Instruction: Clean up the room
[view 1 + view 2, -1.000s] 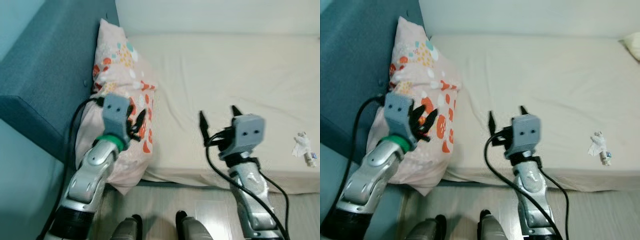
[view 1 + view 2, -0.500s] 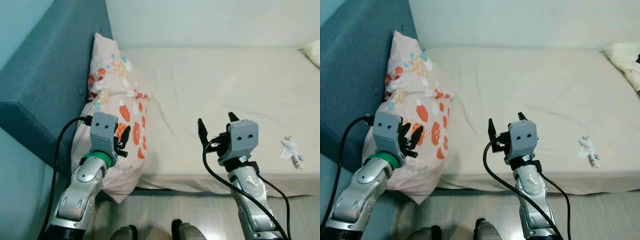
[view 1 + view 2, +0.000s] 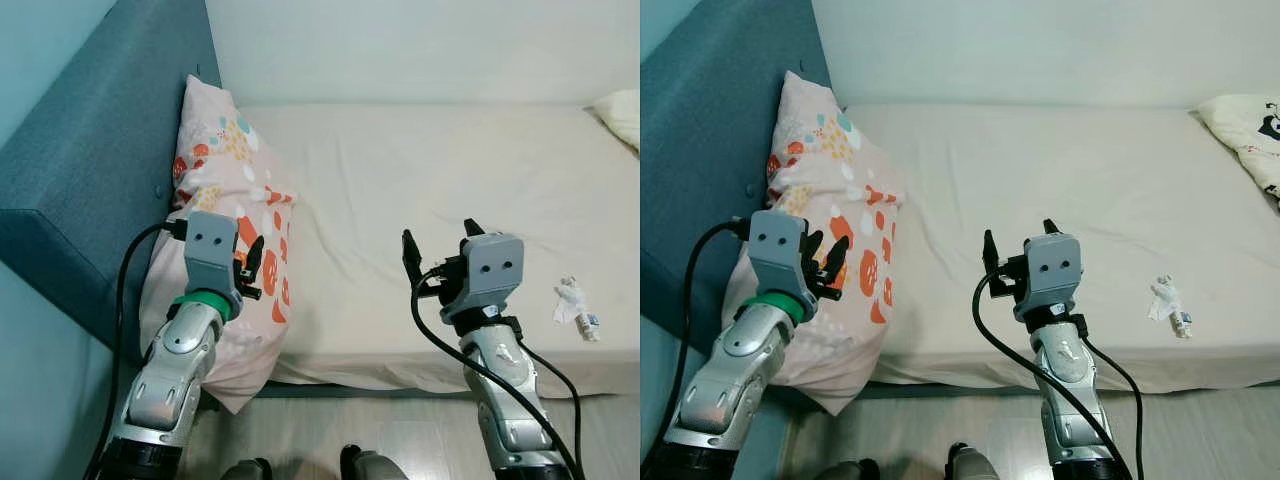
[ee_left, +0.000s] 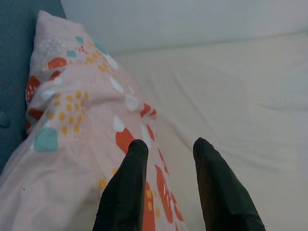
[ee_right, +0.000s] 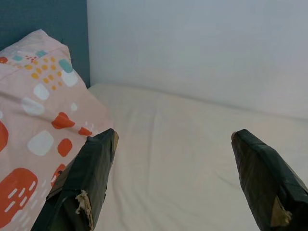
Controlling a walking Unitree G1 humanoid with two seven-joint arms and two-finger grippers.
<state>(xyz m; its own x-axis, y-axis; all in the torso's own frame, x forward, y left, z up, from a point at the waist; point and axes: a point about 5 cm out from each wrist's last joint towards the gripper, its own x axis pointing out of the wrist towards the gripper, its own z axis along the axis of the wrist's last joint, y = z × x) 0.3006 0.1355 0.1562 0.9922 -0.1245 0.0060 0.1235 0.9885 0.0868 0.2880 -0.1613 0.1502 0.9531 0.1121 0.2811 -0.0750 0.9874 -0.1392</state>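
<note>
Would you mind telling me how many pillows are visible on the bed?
2: a pink pillow with orange and teal spots leaning against the blue headboard, and a cream pillow with a black print at the bed's far right edge, partly cut off.

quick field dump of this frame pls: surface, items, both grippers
surface: cream-sheeted mattress against a blue upholstered headboard
pillow: pink pillow with orange and teal spots, leaning on the headboard
litter: small crumpled white wrapper near the mattress front edge, on the robot's right
left gripper: fingers open, over the pillow
right gripper: fingers wide open, above the mattress, holding nothing
</note>
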